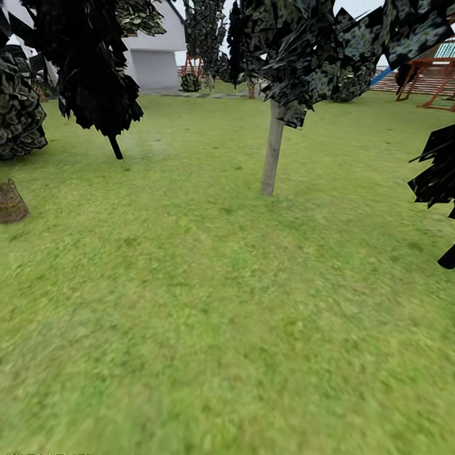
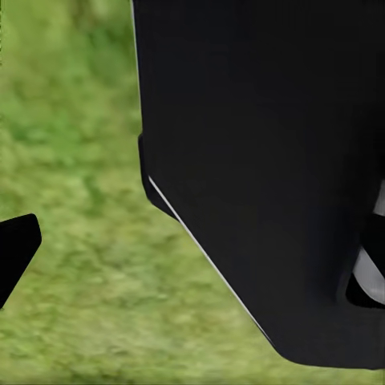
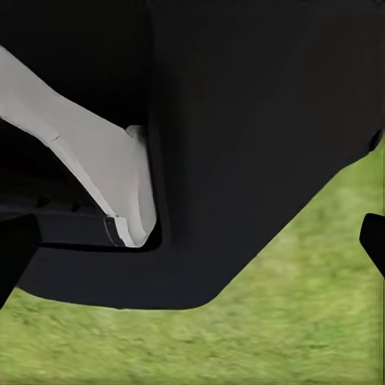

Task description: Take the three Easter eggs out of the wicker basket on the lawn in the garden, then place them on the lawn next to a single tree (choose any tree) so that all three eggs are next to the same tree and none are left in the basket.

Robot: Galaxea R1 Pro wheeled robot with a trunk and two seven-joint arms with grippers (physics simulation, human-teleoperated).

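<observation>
In the head view the lawn [image 1: 208, 303] stretches out ahead in the garden. A tree [image 1: 273, 148] with a straight pale grey trunk and dark blocky foliage stands a few metres away, right of centre. At the left edge a small brown woven-looking shape [image 1: 11, 202] sits on the grass, cut by the frame; I cannot tell whether it is the wicker basket. The Easter eggs are out of view. In the wrist views my left gripper [image 2: 192, 257] and right gripper [image 3: 192, 245] hang beside the robot's black body above grass. Their fingertips [image 3: 373, 241] stand wide apart with nothing between them.
A smaller dark-trunked tree [image 1: 114, 142] leans at the left, with a round bush [image 1: 19, 114] beside it. Dark foliage [image 1: 436, 170] juts in at the right edge. A white building [image 1: 155, 57] and a wooden play frame [image 1: 430, 79] stand far back.
</observation>
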